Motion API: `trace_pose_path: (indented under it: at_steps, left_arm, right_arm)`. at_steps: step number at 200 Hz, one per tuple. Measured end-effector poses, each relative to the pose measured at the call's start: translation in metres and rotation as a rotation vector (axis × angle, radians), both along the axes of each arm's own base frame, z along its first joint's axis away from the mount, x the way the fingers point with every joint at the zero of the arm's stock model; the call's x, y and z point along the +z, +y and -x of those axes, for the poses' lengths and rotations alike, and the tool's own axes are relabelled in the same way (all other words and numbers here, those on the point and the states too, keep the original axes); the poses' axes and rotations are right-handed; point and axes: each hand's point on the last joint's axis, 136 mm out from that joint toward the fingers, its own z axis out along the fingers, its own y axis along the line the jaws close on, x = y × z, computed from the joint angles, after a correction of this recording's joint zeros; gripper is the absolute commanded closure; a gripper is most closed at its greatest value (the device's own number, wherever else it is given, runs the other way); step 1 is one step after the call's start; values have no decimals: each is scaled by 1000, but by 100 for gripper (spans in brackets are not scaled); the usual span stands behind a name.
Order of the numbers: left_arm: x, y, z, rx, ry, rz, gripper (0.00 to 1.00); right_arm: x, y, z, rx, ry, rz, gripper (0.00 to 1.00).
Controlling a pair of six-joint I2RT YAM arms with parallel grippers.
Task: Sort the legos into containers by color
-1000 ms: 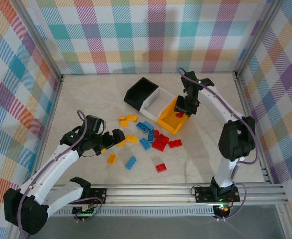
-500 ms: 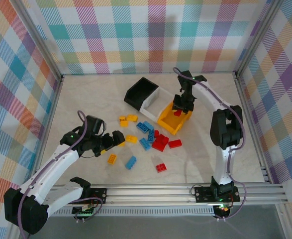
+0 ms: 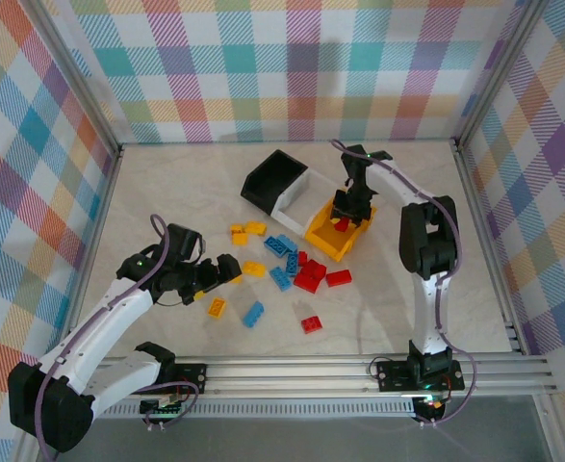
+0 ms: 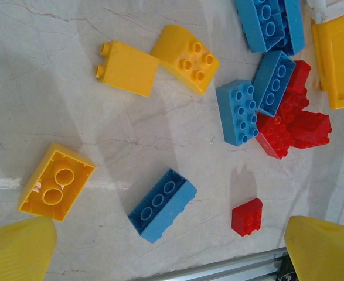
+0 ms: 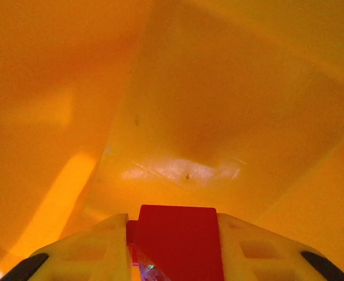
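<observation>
Your right end effector (image 3: 345,214) is closed on a red brick (image 5: 177,234). In the right wrist view the brick sits clamped between the two pale fingers (image 5: 95,246). The end effector is lowered into the yellow-orange bin (image 3: 332,246), and that bin's inner walls rise all round the brick. The bin is joined to a white bin (image 3: 292,206), and the white bin to a black bin (image 3: 272,178). The row of three runs diagonally up and to the left across the surface (image 3: 166,192).

Your left end effector (image 3: 217,274) stands wide open and holds nothing. It hovers low over the surface at the left edge of the loose pile. In the left wrist view its yellow fingertips (image 4: 19,249) frame three loose pieces:
- an upturned yellow brick (image 4: 55,182), close to one fingertip
- a light blue brick (image 4: 162,205), near the middle
- a small red brick (image 4: 247,216), towards the other fingertip

All three lie apart from one another. Beyond them two more yellow bricks (image 4: 128,69) sit just beside each other. Farther out, a cluster of blue bricks (image 4: 237,111) and red bricks (image 4: 289,126) is packed together, touching, near the corner of the yellow-orange bin.
</observation>
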Motion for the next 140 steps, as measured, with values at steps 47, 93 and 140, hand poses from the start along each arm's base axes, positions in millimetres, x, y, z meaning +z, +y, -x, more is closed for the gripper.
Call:
trace_pose_path:
  at_steps: [47,93,140]
  left_arm:
    - [0,1,0,9,1,-1,0]
    - [7,2,0,27,-21,15,0]
    - [10,3,0,39,-33,20,0]
  right_arm:
    - [-5,0,-1,18,2,3,58]
    - [-2,0,-1,24,2,5,52]
    - [9,-1,-2,46,-20,8,46]
